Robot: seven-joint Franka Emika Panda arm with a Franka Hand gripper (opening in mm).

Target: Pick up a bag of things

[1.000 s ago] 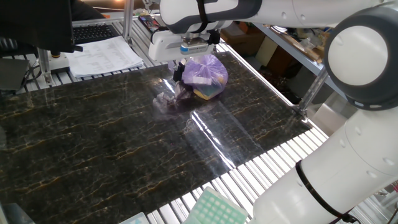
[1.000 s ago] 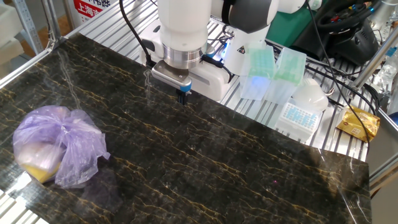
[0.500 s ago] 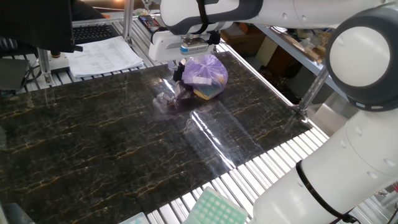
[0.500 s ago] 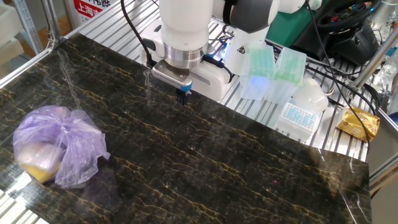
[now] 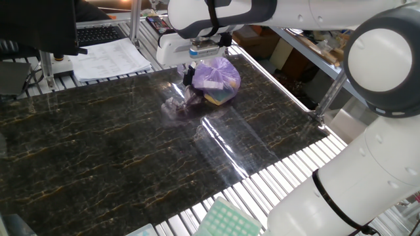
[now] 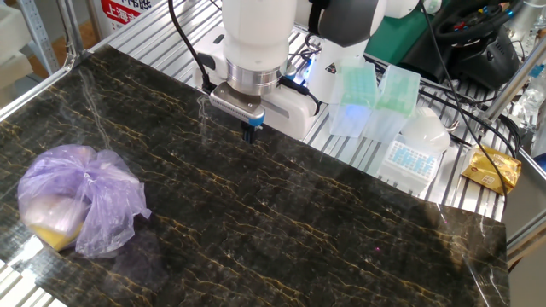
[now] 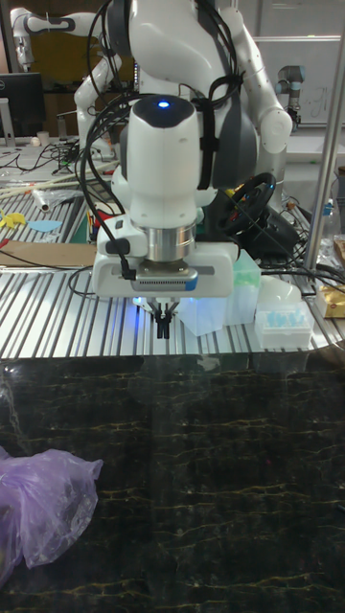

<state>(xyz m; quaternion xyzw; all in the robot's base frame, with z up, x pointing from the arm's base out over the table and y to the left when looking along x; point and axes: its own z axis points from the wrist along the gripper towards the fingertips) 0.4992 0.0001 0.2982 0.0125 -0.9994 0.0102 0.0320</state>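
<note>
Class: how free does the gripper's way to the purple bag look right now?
Probably free. The gripper hangs above the table's edge, apart from the bag; only bare dark tabletop shows between them.

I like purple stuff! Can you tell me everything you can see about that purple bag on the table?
The purple bag is thin, see-through lilac plastic, crinkly and lumpy, gathered into a bunch near its top. Inside show something yellow, a white piece and darker things. It sits on the dark marble-patterned tabletop, close to one edge, its loose flap spilling to one side. The gripper hangs apart from the bag, not touching it.
</note>
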